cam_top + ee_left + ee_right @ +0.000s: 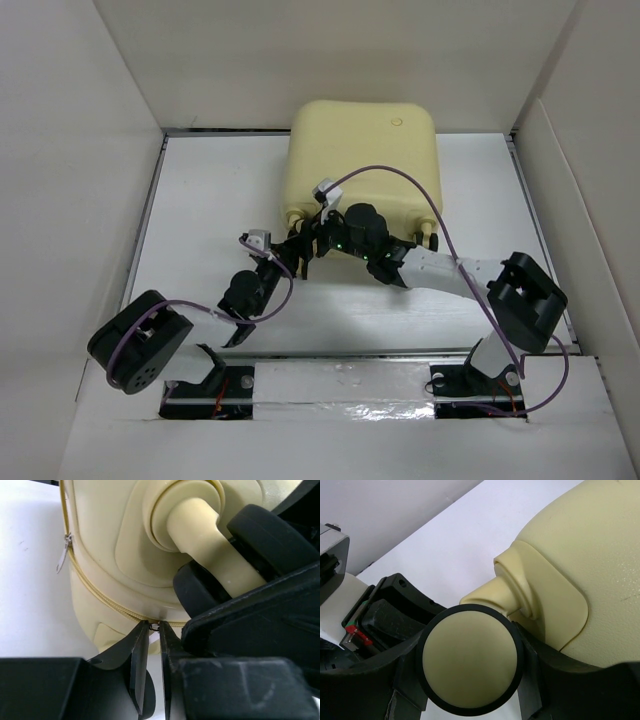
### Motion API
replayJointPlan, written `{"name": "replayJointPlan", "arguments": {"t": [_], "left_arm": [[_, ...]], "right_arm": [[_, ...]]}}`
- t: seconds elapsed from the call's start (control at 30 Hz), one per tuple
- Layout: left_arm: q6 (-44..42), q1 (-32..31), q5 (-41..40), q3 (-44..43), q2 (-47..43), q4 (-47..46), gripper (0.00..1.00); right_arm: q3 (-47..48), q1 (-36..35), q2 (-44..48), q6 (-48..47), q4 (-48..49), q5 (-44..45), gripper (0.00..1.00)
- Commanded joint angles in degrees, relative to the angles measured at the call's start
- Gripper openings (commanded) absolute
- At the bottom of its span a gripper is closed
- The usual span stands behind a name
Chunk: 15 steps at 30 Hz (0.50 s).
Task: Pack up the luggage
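The luggage (pixel 365 150) lies shut on the white table, a pale-yellow shell with a round emblem (pixel 397 122) on top. At its near edge both grippers meet. My left gripper (pixel 154 629) has its jaws almost together, and the small metal ring of a zipper pull (pixel 154 626) shows in the gap between the tips at the zipper line (pixel 100 597). My right gripper (pixel 470 667) is shut on a black-and-yellow wheel (pixel 470 652) at the suitcase's near left corner, with one finger on each side of it. A second zipper pull (pixel 63 554) hangs free on the shell's side.
White walls (pixel 80 150) close in the table on the left, back and right. Another wheel (pixel 428 238) sticks out at the suitcase's near right corner. A purple cable (pixel 400 180) arcs over the shell. The arm bases (pixel 340 385) stand along the near edge.
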State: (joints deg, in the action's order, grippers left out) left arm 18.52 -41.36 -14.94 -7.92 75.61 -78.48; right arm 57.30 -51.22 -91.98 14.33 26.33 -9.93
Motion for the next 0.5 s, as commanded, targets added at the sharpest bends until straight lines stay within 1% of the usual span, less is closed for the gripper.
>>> {"name": "replayJointPlan", "arguments": {"t": [0.0,0.07,0.2,0.27,0.37,0.47], "left_arm": [[0.81,-1.00,6.94,-1.39,1.82,-11.08,0.11],[1.25,-1.00,8.16,-1.74,2.25,-11.52,0.13],[1.78,-1.00,7.90,-1.48,3.66,-14.67,0.16],[2.30,-1.00,9.13,-1.39,4.27,-15.21,0.17],[2.57,-1.00,8.27,0.10,4.63,-17.58,0.16],[2.13,-1.00,7.39,0.37,3.14,-16.10,0.16]], "right_arm": [[6.60,-0.28,1.55,5.10,11.03,-8.08,0.00],[6.60,-0.28,1.28,5.27,11.38,-8.17,0.00],[7.12,-0.28,0.93,6.24,12.34,-8.87,0.00],[7.65,-0.28,1.19,6.41,12.26,-8.87,0.00],[7.92,1.03,2.94,7.11,11.99,-8.00,0.00],[6.95,2.35,4.27,8.61,12.69,-7.91,0.00]]}}
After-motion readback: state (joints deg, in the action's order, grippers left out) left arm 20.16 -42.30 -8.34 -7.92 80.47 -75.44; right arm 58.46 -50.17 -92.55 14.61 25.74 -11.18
